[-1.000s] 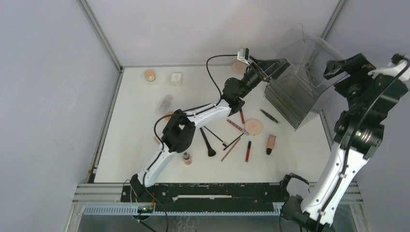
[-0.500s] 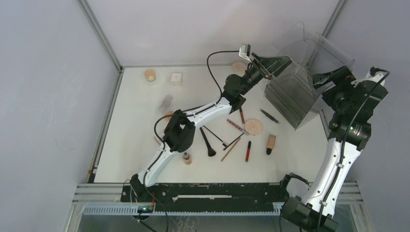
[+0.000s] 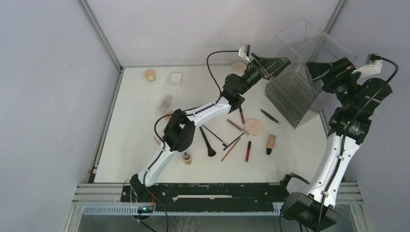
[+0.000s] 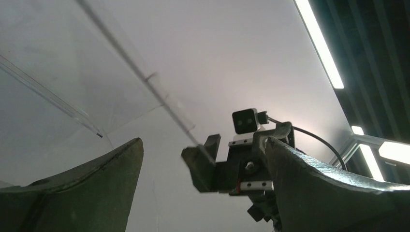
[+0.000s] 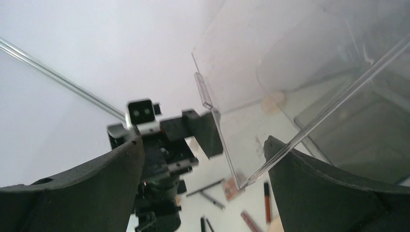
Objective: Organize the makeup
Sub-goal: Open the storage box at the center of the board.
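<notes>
The makeup lies scattered on the white table: black brushes (image 3: 208, 141), a thin pencil (image 3: 230, 149), a red lip tube (image 3: 248, 151), a tan bottle (image 3: 270, 144), round beige compacts (image 3: 253, 126), a white cube jar (image 3: 176, 78). My left gripper (image 3: 280, 65) is open and empty at the upper left edge of the clear smoky organizer (image 3: 290, 94). My right gripper (image 3: 313, 68) is open at its upper right side. In the right wrist view the gripper (image 5: 204, 140) has a clear panel's edge (image 5: 227, 154) between its fingers, untouched. The left wrist view shows its gripper (image 4: 203, 140) facing the right one through the plastic.
A small round jar (image 3: 150, 75) and another compact (image 3: 238, 66) sit at the back. A greyish palette (image 3: 166, 102) lies at the left. A small bottle (image 3: 186, 157) stands near the front. Grey walls enclose the table; the organizer's clear lid (image 3: 314, 43) stands raised.
My right arm has swung left and down, bringing its gripper up to the organizer's right side. My left gripper has hardly moved.
</notes>
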`<state>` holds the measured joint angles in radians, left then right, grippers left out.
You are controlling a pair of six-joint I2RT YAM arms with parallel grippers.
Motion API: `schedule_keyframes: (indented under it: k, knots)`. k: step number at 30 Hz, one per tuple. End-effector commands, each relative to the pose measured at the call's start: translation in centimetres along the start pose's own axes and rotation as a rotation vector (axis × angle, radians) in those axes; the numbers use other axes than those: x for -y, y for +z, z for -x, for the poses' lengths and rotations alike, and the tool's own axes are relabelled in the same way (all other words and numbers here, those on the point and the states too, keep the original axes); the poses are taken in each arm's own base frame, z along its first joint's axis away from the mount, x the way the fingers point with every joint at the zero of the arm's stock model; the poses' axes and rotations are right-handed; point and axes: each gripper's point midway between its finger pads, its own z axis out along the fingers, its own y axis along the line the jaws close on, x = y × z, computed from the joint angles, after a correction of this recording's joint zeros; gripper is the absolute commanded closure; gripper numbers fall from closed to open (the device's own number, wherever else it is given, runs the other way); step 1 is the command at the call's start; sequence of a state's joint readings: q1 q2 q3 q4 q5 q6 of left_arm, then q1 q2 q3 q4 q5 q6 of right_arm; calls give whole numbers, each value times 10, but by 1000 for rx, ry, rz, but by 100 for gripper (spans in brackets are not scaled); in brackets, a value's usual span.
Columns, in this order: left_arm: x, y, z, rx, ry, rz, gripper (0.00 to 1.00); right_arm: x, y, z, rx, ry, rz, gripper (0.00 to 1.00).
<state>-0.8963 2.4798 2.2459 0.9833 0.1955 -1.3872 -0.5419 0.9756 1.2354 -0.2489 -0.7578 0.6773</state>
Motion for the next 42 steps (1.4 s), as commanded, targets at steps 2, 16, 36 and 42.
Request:
schedule_keyframes:
  k: [2,16,36,42]
  knots:
    - [31,-8,3,-27,28,-56,0,-52,-4,60,179,-123,188,0]
    - [52,-91,11,-63,91,-2,0,-40,8,146,392,-175,72,0]
    - [46,-127,3,-110,135,90,0,10,28,158,373,-117,-3,0]
    - [51,-129,4,-108,137,94,0,2,22,151,359,-131,5,0]
